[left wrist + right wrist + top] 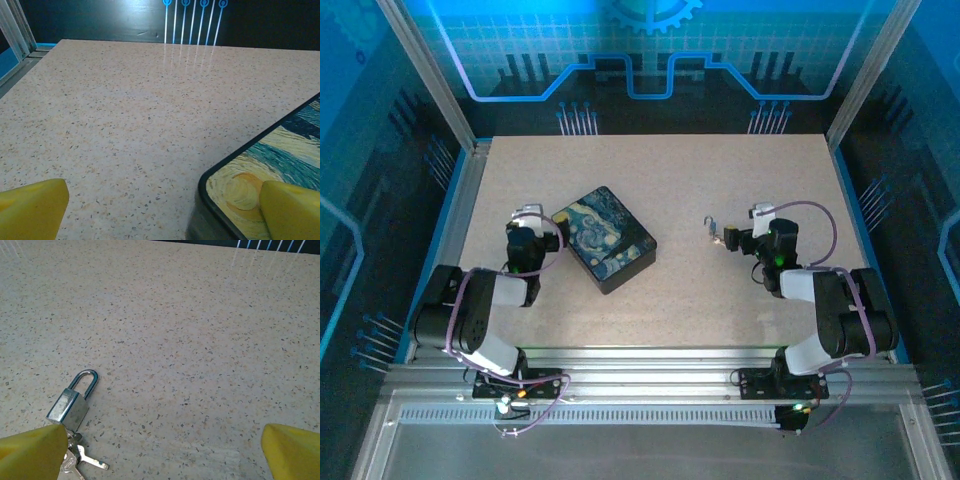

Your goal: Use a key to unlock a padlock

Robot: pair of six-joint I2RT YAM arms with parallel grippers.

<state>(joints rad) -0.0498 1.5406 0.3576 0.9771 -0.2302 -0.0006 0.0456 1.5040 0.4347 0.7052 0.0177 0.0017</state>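
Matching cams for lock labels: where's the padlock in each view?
Top external: padlock right of centre on the table, just left of the right tool.
Right wrist: lower left, lying flat, keys attached below it.
Left wrist: faces the painted box corner and bare tabletop.
Shared landmark: speckled table.

Cool blue light glowed from the surrounding panels, the desk [720, 180] was evenly, softly lit with faint shadows, pale streaks of glare lay at its far edge in both wrist views, and the nearby yellow fingertips [30, 210] looked blurred.
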